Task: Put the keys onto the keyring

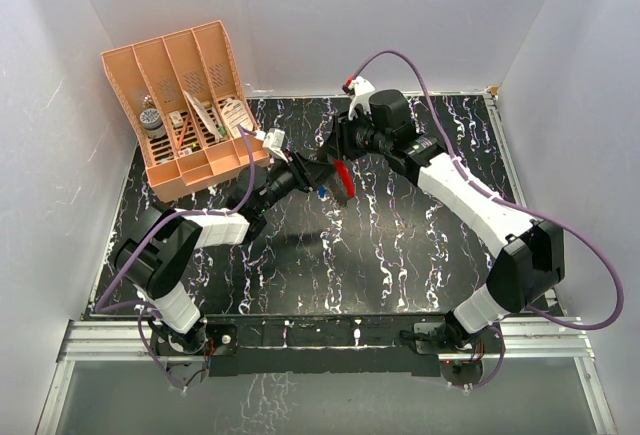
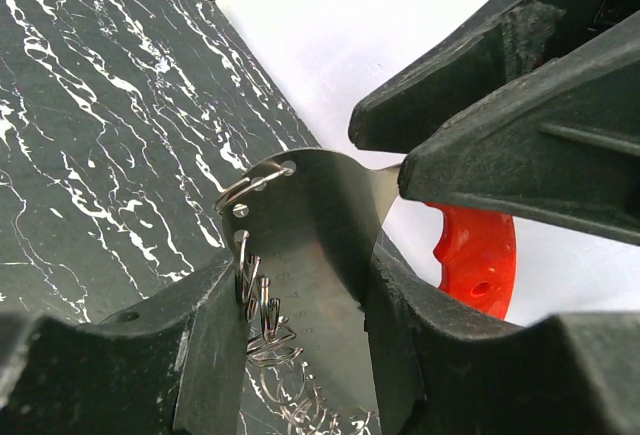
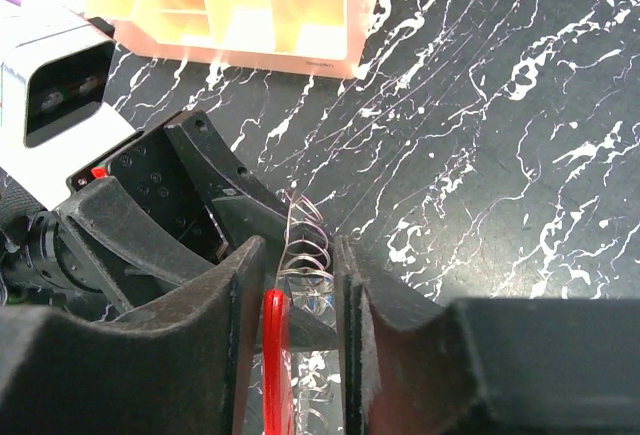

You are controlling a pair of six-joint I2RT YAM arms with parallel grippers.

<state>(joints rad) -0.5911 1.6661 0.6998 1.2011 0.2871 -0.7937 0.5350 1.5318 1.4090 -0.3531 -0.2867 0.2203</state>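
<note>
The keyring (image 1: 346, 177) hangs in the air between the two grippers over the middle of the table. My left gripper (image 1: 305, 170) (image 2: 300, 275) is shut on its pale metal side (image 2: 320, 215), which carries several thin wire rings (image 2: 255, 300). The red curved side (image 2: 478, 255) shows behind it. My right gripper (image 1: 340, 160) (image 3: 297, 255) straddles the red side (image 3: 274, 355) with its jaws parted: the red edge lies against the left finger, with a gap to the other. The key's blue head (image 1: 322, 192) shows just below the grippers.
An orange divided organizer (image 1: 185, 105) (image 3: 230, 5) holding small items leans at the back left. The black marbled tabletop (image 1: 400, 255) is boxed in by white walls on three sides. The two arms meet nose to nose at the centre.
</note>
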